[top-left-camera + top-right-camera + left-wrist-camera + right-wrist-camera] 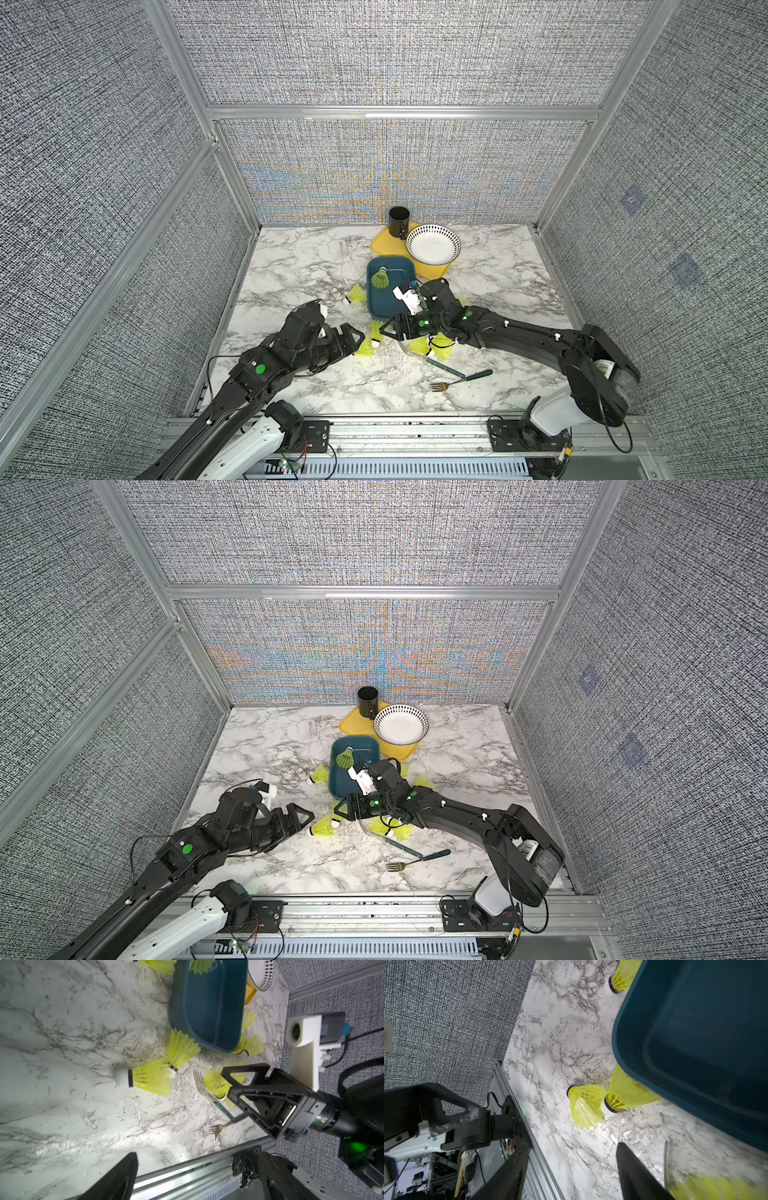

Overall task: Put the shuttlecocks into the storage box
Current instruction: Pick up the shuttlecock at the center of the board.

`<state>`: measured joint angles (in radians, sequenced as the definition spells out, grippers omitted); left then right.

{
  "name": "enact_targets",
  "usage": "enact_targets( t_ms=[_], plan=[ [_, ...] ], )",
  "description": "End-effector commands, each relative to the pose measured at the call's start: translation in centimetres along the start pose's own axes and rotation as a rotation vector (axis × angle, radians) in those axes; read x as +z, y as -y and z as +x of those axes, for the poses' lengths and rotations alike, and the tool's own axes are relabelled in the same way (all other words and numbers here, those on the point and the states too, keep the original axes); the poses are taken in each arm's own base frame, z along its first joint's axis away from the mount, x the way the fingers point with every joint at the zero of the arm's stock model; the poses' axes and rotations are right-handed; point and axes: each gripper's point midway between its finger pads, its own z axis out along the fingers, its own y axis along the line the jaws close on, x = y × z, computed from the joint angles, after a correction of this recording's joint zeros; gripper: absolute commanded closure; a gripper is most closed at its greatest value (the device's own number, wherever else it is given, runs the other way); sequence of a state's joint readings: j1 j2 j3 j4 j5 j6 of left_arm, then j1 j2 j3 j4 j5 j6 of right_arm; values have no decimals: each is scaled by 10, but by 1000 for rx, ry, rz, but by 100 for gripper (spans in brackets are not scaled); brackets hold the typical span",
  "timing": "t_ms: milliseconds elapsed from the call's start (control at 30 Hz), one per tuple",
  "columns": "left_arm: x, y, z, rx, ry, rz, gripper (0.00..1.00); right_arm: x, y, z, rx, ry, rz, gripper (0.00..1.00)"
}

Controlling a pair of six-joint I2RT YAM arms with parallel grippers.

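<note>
Shuttlecocks (365,348) lie on the marble table (291,266) beside the blue box (382,303), grey woven walls (395,54) around. The left gripper (305,816) and right gripper (226,1082) have spread, empty jaws.

Marble table (299,266), shuttlecocks (356,294), storage box (383,305), yellow tray (384,245), forks (439,387)

Black mug (399,222) and patterned bowl (433,244) sit on yellow tray (434,272); gold fork (459,380) lies apart

Bright even light, glare on table (68,1147), moiré on back wall (386,178), one blurred shuttlecock (716,1187).
</note>
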<state>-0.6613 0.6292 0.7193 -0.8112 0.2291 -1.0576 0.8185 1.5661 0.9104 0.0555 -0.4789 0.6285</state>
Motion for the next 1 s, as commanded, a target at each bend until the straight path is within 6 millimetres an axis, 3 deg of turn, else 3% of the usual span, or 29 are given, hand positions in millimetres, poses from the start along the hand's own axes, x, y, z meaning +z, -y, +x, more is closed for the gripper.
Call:
enact_targets(
  t_ms=[0, 267, 600, 967],
  plan=[
    [-10, -23, 30, -25, -91, -27, 7, 13, -11, -3, -1, -1, -35, 34],
    [-24, -48, 45, -56, -78, -45, 7, 53, -12, 11, 11, -65, -5, 44],
    [-33, -48, 47, 16, -100, -77, 7, 77, -12, 13, 23, -91, 15, 54],
    [-33, -47, 48, 30, -103, -59, 7, 83, -1, 18, 28, -119, 62, 59]
  ],
)
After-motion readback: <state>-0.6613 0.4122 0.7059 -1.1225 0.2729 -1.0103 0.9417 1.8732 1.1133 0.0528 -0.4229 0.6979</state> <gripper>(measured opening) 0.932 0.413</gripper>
